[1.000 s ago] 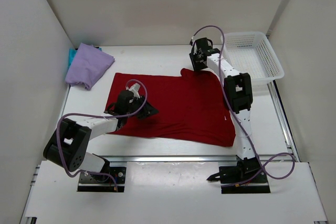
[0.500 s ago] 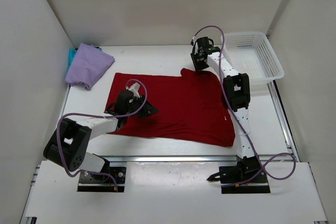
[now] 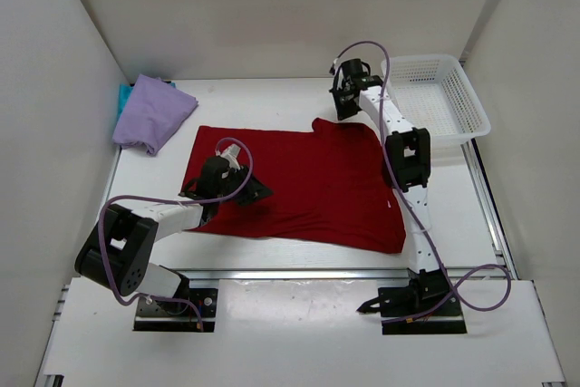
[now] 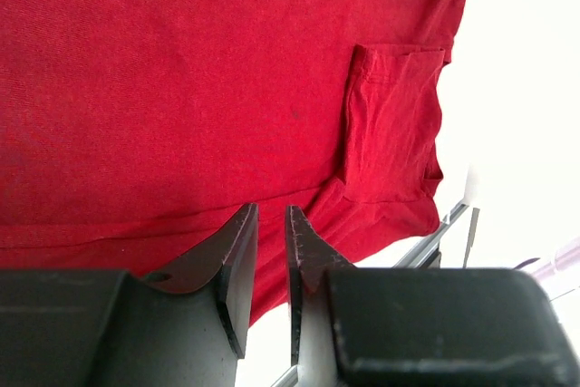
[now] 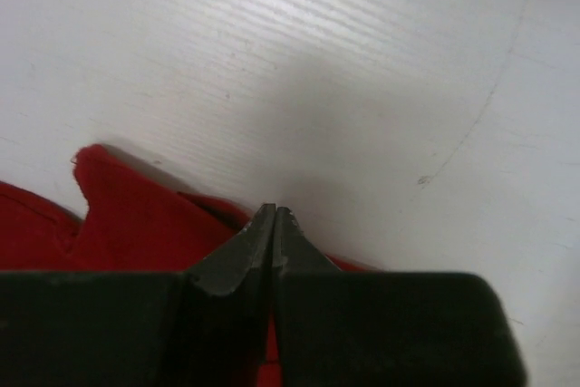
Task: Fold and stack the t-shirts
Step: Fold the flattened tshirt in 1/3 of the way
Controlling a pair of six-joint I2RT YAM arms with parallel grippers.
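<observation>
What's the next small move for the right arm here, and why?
Probably lift the right claw slightly: it is shut at the far edge of the red shirt, and a small lift would show whether it caught cloth before folding.

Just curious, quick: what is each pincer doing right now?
Left pincer: slightly open over the red shirt.
Right pincer: closed at the shirt's edge; grip unclear.

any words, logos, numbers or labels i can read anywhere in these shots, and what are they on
No readable text in any view.
red t-shirt: plain cloth; its pocket is blank too.
lavender t-shirt: no print showing.
teal t-shirt: only a sliver shows, with nothing on it.
white mesh basket: no label showing.
</observation>
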